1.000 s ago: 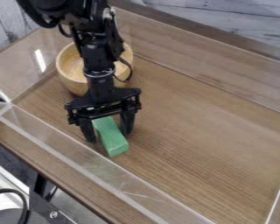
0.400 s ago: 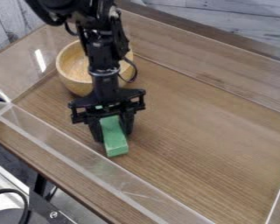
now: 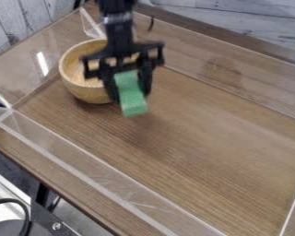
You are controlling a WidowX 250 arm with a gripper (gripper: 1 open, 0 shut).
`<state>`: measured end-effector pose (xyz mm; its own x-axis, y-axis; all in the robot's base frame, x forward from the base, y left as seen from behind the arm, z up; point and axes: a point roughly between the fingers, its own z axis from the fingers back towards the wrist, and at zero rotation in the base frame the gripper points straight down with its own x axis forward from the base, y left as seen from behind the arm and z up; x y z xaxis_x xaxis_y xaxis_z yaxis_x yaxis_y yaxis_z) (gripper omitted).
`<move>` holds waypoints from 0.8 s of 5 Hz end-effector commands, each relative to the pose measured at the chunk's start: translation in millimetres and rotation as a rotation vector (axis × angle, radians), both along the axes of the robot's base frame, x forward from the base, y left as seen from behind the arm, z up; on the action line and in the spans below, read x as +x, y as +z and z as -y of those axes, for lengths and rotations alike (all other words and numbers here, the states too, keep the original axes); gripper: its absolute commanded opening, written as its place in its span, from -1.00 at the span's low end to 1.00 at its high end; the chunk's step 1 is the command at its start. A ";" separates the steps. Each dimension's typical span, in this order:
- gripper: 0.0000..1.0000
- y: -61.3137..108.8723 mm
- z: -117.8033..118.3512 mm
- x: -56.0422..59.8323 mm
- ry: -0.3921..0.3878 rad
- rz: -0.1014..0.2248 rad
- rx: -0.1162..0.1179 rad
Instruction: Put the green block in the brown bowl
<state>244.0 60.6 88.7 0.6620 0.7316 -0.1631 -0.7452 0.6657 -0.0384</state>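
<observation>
The green block [image 3: 133, 96] hangs in the air, tilted, with its upper end between the black fingers of my gripper [image 3: 124, 75], which is shut on it. It is above the wooden table, just right of the brown bowl [image 3: 84, 76]. The bowl is round, light tan wood, and stands at the back left. The arm comes down from the top edge, and the gripper partly covers the bowl's right rim. The view is blurred by motion.
Clear plastic walls [image 3: 64, 147] fence the wooden table [image 3: 199, 138] along the front and left. A second clear edge runs along the back right [image 3: 236, 41].
The gripper closed on the green block, lifted it off the table and carried it up and back toward the bowl. The bowl has not moved.
</observation>
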 end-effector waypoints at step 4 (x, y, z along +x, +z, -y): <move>-1.00 18.9 -86.7 50.7 0.147 0.095 -0.003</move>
